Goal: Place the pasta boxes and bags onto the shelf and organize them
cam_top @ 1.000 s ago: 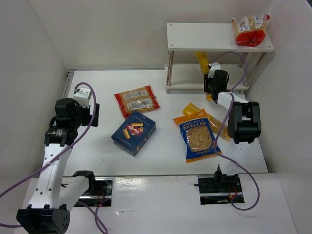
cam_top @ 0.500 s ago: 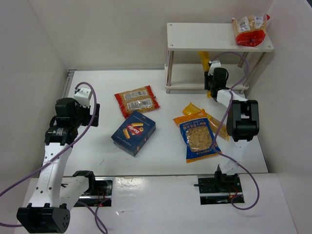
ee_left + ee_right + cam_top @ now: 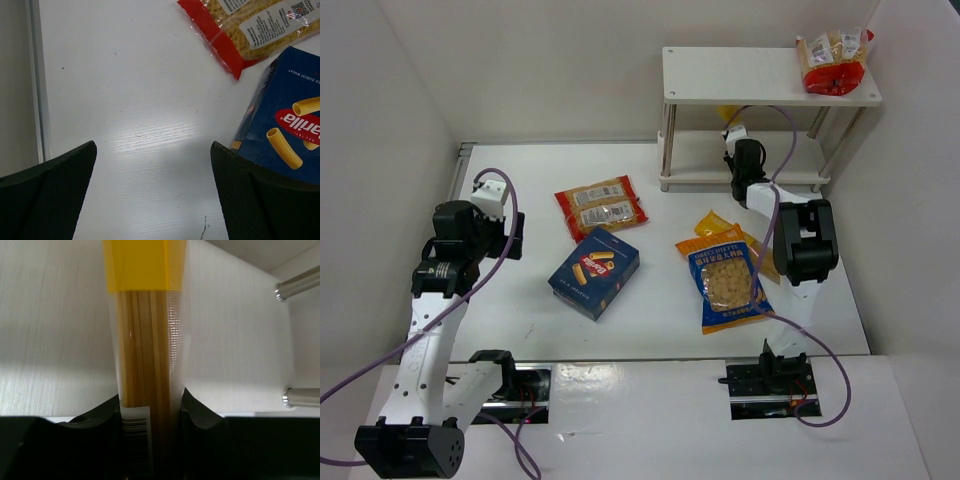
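The right gripper (image 3: 150, 407) has slid toward 11 o'clock in the last second, carrying its long yellow spaghetti bag (image 3: 145, 340) deeper under the shelf (image 3: 740, 75). Its fingers are pinched tight on the bag's barcode end. The bag now reaches along the lower board (image 3: 695, 160), so I'd judge only the release remains for this one.

The left gripper (image 3: 152, 170) hasn't budged at 9 o'clock. Its fingers are spread wide and hold nothing.

From above, the top board hides nearly all of the bag, and I cannot tell whether it lies flat.

The blue box (image 3: 594, 272), a red-edged bag (image 3: 601, 206) and the blue-and-orange bag (image 3: 728, 284) wait on the table.
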Available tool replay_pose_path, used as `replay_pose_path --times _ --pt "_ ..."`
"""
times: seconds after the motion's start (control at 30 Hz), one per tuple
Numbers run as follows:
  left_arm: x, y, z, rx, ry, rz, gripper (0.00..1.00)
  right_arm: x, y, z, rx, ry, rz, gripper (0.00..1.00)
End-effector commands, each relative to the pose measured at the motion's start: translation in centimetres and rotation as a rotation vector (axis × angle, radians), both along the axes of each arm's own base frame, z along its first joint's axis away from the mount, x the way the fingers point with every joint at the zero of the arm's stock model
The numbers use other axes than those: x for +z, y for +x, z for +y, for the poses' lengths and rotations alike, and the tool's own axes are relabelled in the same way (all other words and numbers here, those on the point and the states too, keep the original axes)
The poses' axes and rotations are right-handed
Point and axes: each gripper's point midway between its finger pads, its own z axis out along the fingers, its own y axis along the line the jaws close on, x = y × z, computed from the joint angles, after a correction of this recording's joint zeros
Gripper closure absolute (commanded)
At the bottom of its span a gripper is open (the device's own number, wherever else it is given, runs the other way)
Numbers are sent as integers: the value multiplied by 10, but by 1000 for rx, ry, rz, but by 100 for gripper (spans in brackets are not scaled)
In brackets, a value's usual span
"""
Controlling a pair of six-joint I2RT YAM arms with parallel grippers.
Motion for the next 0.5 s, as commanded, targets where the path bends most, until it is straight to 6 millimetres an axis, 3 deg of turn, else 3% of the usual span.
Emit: replay_pose_path --times 0.0,0.07,0.2,0.27,0.47 --pt "2 2 -2 -22 0 -16 0 121 31 -14 -100 -117 -354 100" --pt "2 2 -2 -22 0 -16 0 117 32 -20 -131 -147 -346 100" --pt "2 2 -2 -22 0 -16 0 132 31 -31 -185 -216 -375 100" --pt "2 2 -2 -22 0 -16 0 124 29 -37 -219 -245 -355 100" --pt "2 2 -3 -35 3 -17 0 130 27 -50 -288 -333 -350 100"
